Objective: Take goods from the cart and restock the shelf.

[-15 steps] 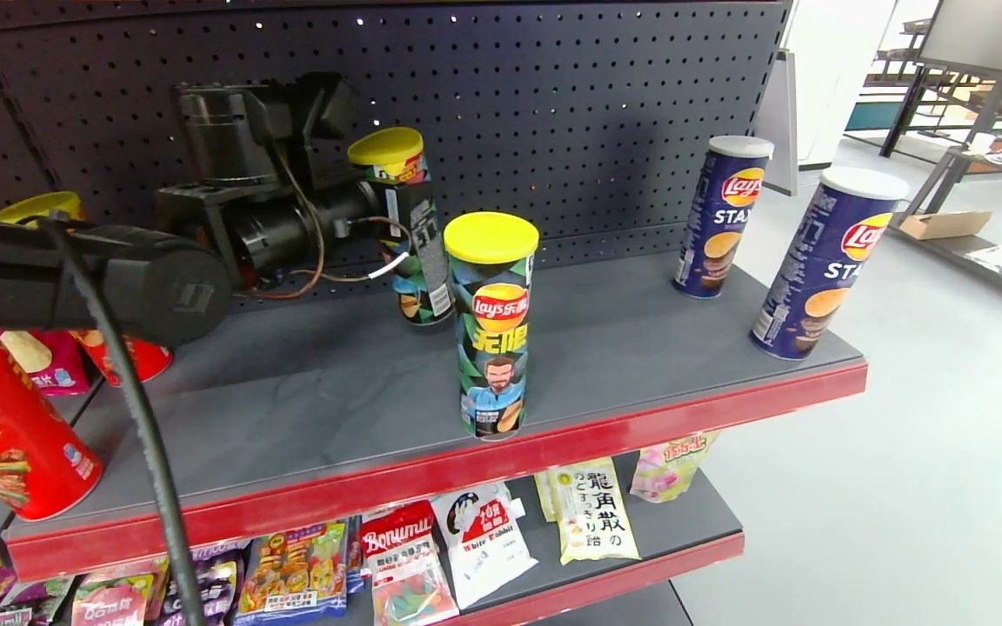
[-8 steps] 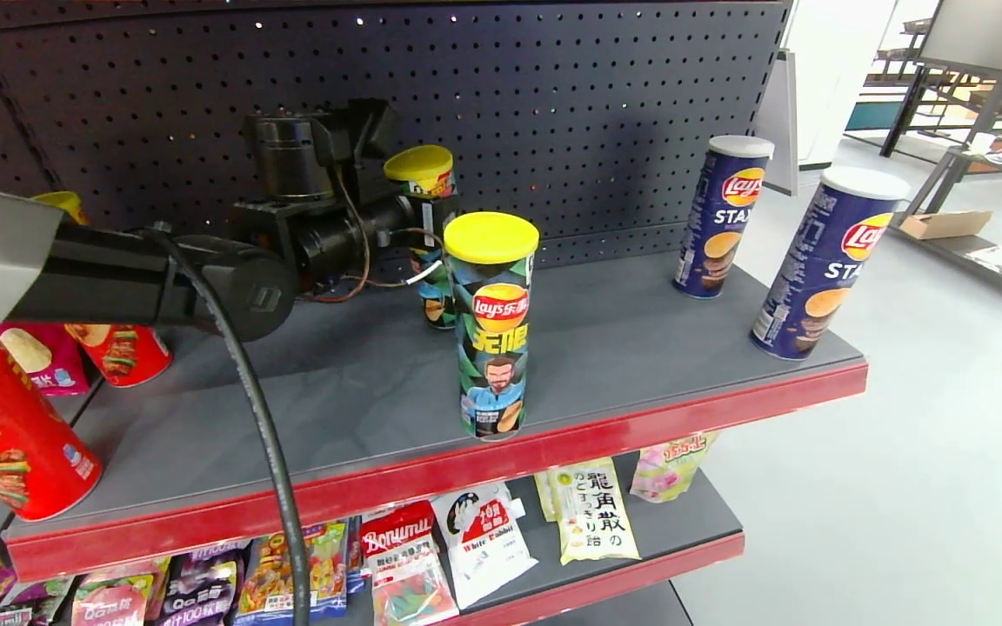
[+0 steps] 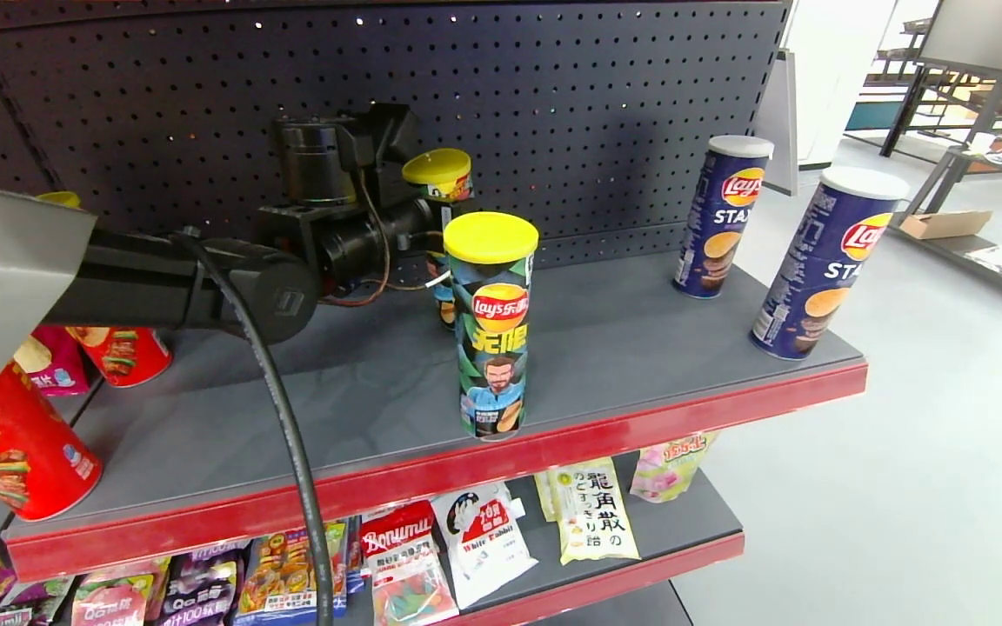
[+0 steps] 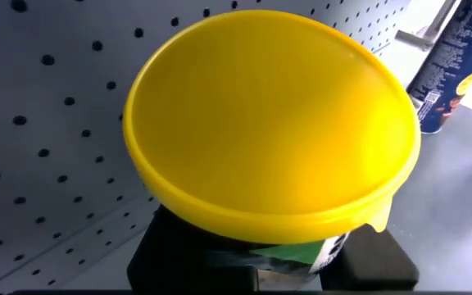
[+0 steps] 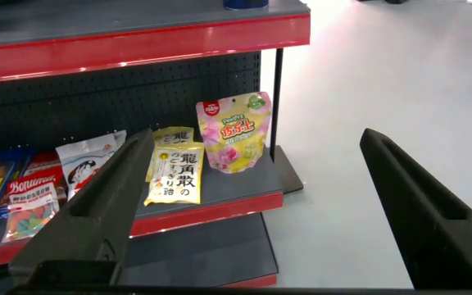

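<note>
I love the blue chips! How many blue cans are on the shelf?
2. One blue can stands near the back of the shelf, on the right; the other stands at its right front corner. Others may be hidden farther left.

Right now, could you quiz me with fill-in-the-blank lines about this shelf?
The left gripper grips a can with a ___ lid.
The blue cans have ___ lids.
The right gripper is ___, holding nothing.
Missing words: yellow, white, open.
</note>
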{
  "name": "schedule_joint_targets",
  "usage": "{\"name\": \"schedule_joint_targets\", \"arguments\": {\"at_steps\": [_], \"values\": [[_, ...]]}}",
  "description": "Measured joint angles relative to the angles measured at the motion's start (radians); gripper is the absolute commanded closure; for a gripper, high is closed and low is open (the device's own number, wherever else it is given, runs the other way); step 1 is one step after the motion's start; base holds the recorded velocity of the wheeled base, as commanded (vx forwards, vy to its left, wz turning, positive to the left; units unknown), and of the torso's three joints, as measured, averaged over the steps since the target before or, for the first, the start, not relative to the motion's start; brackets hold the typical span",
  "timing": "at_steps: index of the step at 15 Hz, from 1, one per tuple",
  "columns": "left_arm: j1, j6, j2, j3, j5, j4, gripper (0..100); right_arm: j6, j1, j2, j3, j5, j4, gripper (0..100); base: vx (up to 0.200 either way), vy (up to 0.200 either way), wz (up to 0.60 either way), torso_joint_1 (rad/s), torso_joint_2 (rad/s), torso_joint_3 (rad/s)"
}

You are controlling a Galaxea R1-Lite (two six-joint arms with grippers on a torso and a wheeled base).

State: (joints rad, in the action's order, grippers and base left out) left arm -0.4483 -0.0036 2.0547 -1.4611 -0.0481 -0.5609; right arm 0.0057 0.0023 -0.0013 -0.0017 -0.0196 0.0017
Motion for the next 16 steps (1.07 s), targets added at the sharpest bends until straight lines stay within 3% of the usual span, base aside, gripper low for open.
{"name": "schedule_joint_targets", "arguments": {"at_steps": [16], "values": [[-0.024, 0.004, 0.016, -0.007, 0.033, 0.0, 100, 0.0, 0.0, 0.0, 0.0, 0.0, 0.0, 0, 0.0, 0.0, 0.0, 0.0, 0.0, 0.0]]}}
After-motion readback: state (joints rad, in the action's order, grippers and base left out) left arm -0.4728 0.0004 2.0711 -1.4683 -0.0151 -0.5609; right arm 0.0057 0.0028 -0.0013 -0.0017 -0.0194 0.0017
